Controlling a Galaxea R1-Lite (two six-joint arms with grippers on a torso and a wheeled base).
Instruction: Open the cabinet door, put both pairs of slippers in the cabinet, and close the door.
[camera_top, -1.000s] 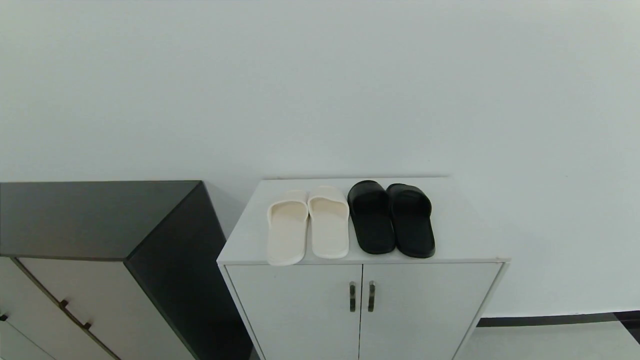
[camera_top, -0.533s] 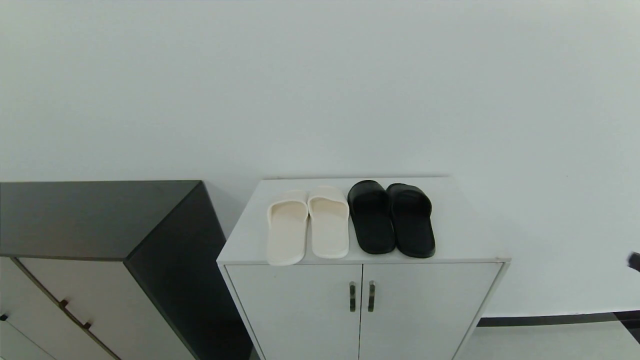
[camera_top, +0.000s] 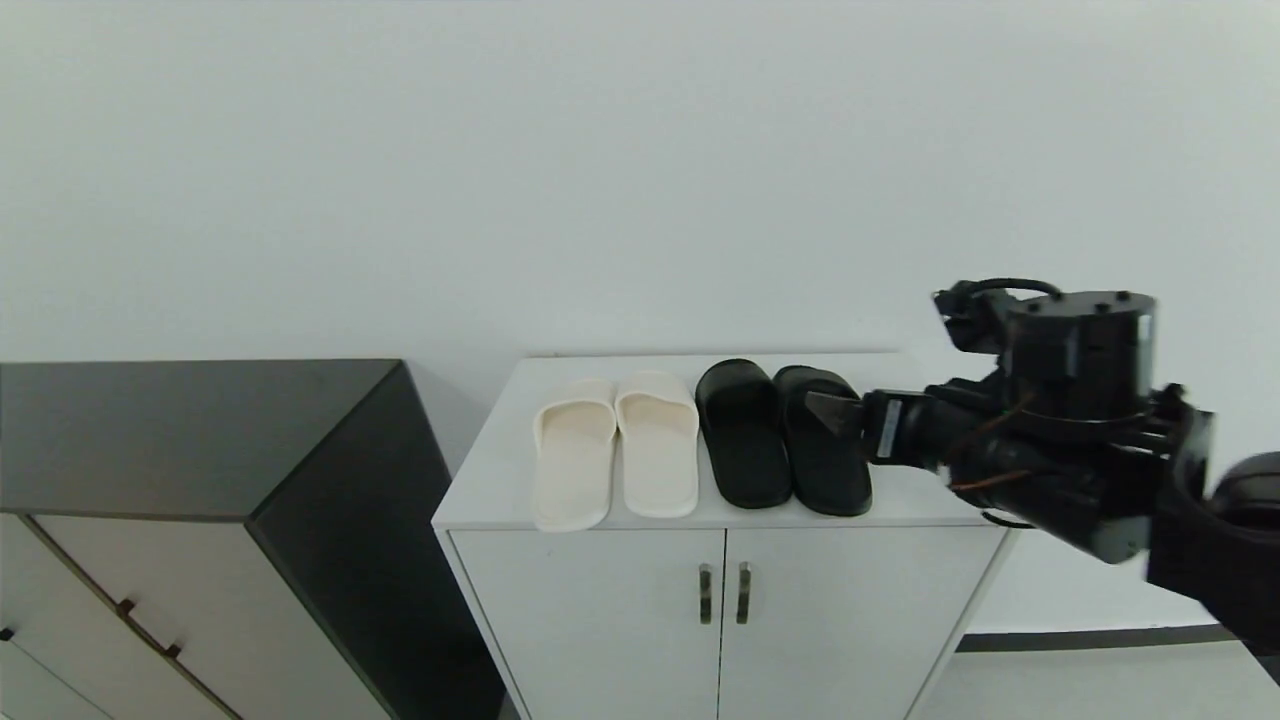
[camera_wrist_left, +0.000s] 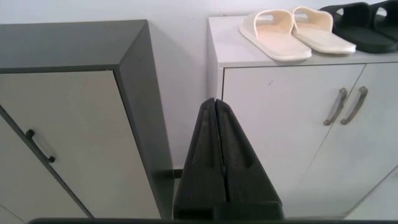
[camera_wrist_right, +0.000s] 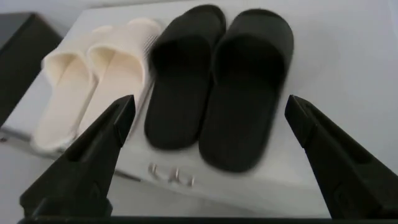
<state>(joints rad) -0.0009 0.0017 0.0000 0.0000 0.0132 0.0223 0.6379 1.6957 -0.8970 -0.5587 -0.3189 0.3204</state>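
The white cabinet (camera_top: 600, 620) has both doors shut, with two metal handles (camera_top: 724, 592) at the middle seam. On its top lie a cream pair of slippers (camera_top: 615, 450) and, to their right, a black pair (camera_top: 782, 435). My right gripper (camera_top: 832, 412) hovers at the right black slipper's outer side. In the right wrist view it is open (camera_wrist_right: 210, 106), wide apart over the black pair (camera_wrist_right: 217, 81), with the cream pair (camera_wrist_right: 87, 81) beside. My left gripper (camera_wrist_left: 216, 109) is shut on nothing, low in front of the cabinet's left side (camera_wrist_left: 273, 124).
A dark-topped cabinet (camera_top: 200, 430) with pale drawer fronts stands close to the left of the white one, with a narrow gap between them. A plain wall (camera_top: 640, 180) rises behind. Bare floor (camera_top: 1100, 680) lies to the right.
My right arm has come into the head view from the right edge and now reaches over the cabinet top next to the black slippers. The slippers and doors have not moved.
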